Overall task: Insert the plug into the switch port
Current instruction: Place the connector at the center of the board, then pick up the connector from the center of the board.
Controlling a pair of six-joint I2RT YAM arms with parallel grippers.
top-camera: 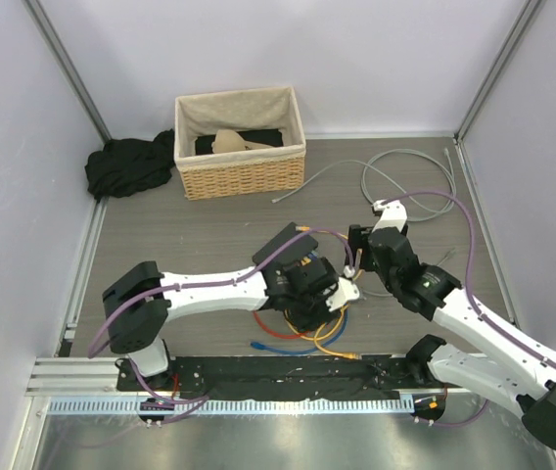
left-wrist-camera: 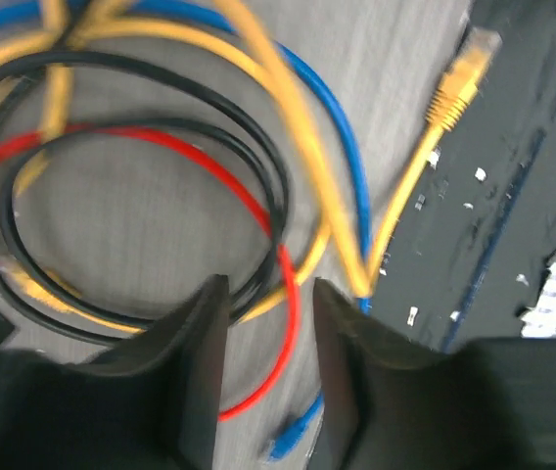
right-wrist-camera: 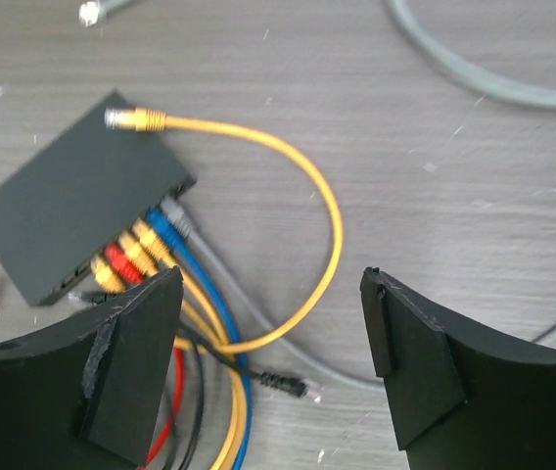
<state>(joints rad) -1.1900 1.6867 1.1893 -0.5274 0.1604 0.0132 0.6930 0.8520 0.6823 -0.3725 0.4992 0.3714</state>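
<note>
Switch (right-wrist-camera: 72, 211) lies ahead-left of the right gripper (right-wrist-camera: 268, 284), ports (right-wrist-camera: 131, 250) facing it, a yellow plug (right-wrist-camera: 136, 119) resting on top, tip away from them. Right jaws gape empty; left gripper (left-wrist-camera: 270, 289), slightly parted, hangs over cables (left-wrist-camera: 278, 88).

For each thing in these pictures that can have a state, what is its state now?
switch: flat on the table, several cables plugged in.
yellow plug: unplugged, lying on the switch's top.
black plug: unplugged, on the table.
left gripper: open, nothing gripped.
right gripper: open, empty, above the cables.
basket: upright, things inside.
</note>
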